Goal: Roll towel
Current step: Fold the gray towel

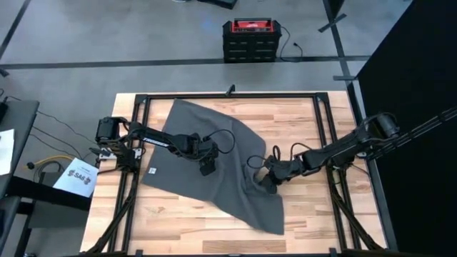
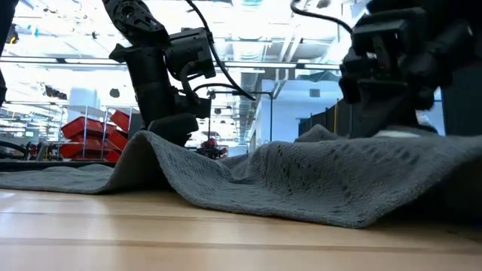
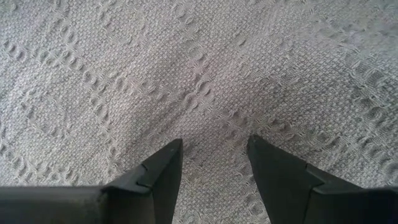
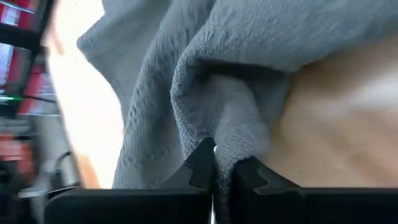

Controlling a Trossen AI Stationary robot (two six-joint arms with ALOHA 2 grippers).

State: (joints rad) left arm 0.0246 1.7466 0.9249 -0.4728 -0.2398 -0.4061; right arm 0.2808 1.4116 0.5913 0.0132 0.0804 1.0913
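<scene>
At the 9 o'clock edge of the wooden table [image 1: 193,232] we log a white paper sheet [image 1: 77,176] lying wholly off the side. The left arm reaches in from 9 o'clock, and the left gripper [image 1: 207,168] sits over the towel's middle. In the left wrist view its 2 fingers [image 3: 163,171] stand apart, tips close to the woven cloth with nothing between them.

The towel [image 1: 207,143] lies spread at a slant across the table centre: 1 corner points to 12 o'clock near the dark frame rail [image 1: 228,96], another trails to 5 o'clock. In the low view the cloth [image 2: 301,181] rises in 2 humps, 1 under each arm, with flat folds running off between them.

The right arm enters from 3 o'clock. The right gripper [image 1: 267,180] is down at the towel's 3 o'clock edge, where the cloth is bunched. In the right wrist view the jaws are pressed together on a pinched fold of the towel [image 4: 236,124], which climbs away from the fingertips [image 4: 202,163] in thick creases.

Beyond the 12 o'clock edge, on the floor, we note 1 red-and-black case [image 1: 251,39].
</scene>
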